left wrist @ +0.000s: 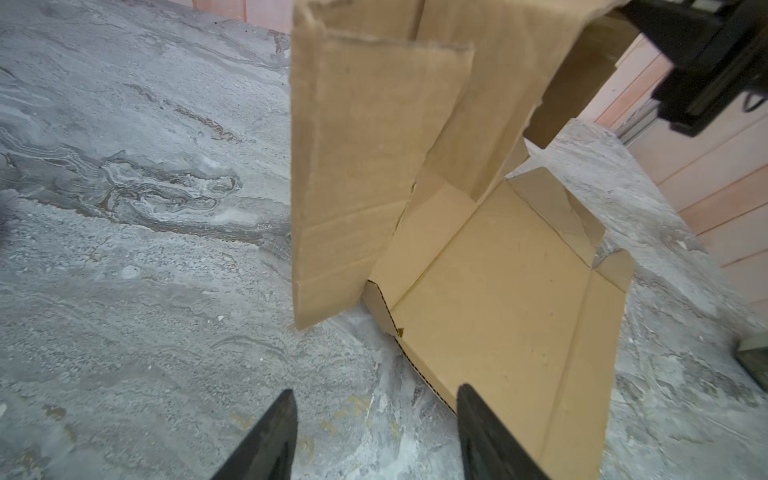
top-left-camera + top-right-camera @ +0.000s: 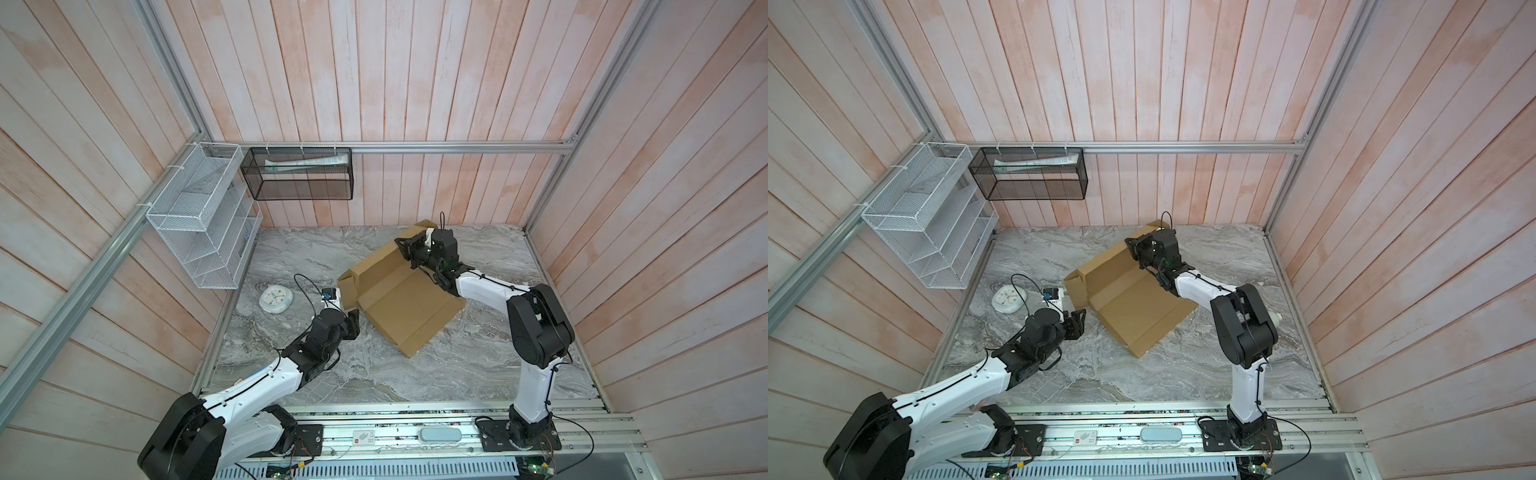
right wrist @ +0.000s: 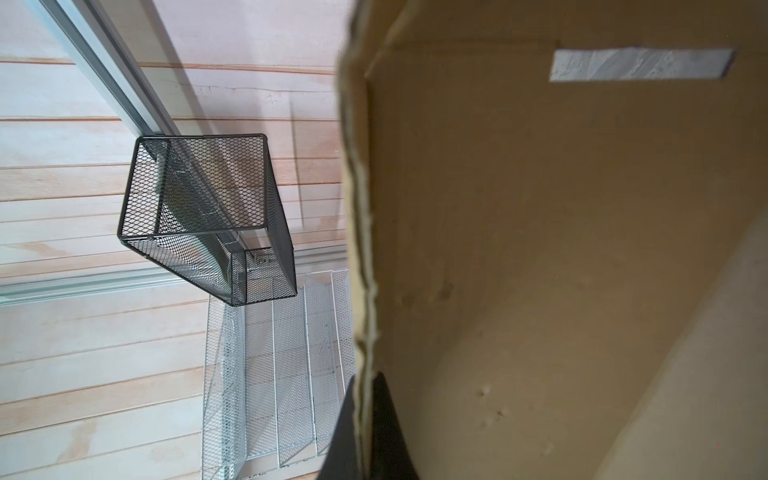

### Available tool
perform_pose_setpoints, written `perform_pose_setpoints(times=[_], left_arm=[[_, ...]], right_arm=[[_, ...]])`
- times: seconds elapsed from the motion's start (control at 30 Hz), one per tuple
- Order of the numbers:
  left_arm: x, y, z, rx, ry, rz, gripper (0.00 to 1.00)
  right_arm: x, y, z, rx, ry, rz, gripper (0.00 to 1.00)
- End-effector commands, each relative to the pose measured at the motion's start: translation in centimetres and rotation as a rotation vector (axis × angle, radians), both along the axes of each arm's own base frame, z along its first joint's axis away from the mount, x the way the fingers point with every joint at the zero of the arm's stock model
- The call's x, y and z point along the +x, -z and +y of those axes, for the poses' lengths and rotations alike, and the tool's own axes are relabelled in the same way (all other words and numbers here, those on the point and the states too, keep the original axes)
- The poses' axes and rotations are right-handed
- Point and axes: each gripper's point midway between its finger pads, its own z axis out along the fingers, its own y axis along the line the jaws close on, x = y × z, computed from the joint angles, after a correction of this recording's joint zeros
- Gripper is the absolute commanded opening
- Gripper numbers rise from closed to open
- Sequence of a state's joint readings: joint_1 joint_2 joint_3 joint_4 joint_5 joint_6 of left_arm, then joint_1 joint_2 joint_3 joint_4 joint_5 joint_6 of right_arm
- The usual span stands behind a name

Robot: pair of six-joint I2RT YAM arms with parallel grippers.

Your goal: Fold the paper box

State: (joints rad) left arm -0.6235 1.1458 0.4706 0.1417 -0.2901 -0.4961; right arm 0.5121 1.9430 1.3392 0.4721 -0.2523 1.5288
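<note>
Paper box [image 2: 409, 309]: just one, a brown cardboard sheet half opened out on the marble table [image 2: 374, 374], right of middle and toward the back. Its long edges and creases run on a diagonal, from near left to far right. One panel lies flat; the far panel stands tilted up off it.

Two grippers. The right gripper [image 3: 365, 415] is clamped on the raised panel's upper edge, near its far end. The left gripper [image 1: 376, 415] hangs just beside the box's near-left corner, fingers apart, with nothing between them.

One small white clock [image 2: 276, 300] lies on the table, left of the box. Two wall baskets: one white wire rack [image 2: 199, 220], one black mesh basket [image 2: 299, 174].
</note>
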Motion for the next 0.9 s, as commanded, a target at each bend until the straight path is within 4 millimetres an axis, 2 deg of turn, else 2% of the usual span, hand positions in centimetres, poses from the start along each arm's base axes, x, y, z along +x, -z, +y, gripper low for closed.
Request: perform_pose_setpoints(times=[0.0,0.23,0.57,0.73,0.87], left_arm=[[2.0,-1.5,0.3,0.01,-0.093,-0.067,0.63],[4.9,-1.1,-0.5,0.059,-0.141,-0.09,0.65],[8.1,-0.1,-0.1,0.136,-0.28,-0.11,0.67],[8.8,0.9,0.9,0.185,-0.366,-0.102,0.67],[8.5,1.4,1.6,0.207,-0.428,-0.088,0.67]], right_arm=[[0.7,0.9,0.1,-0.015,0.037,0.038,0.0],[0.7,0.9,0.0,-0.018,0.041,0.046,0.0],[0.6,0.9,0.3,-0.007,0.029,0.044,0.0],[0.5,0.7,0.3,-0.004,0.026,0.04,0.0],[0.7,0.6,0.2,-0.008,0.032,0.038,0.0]])
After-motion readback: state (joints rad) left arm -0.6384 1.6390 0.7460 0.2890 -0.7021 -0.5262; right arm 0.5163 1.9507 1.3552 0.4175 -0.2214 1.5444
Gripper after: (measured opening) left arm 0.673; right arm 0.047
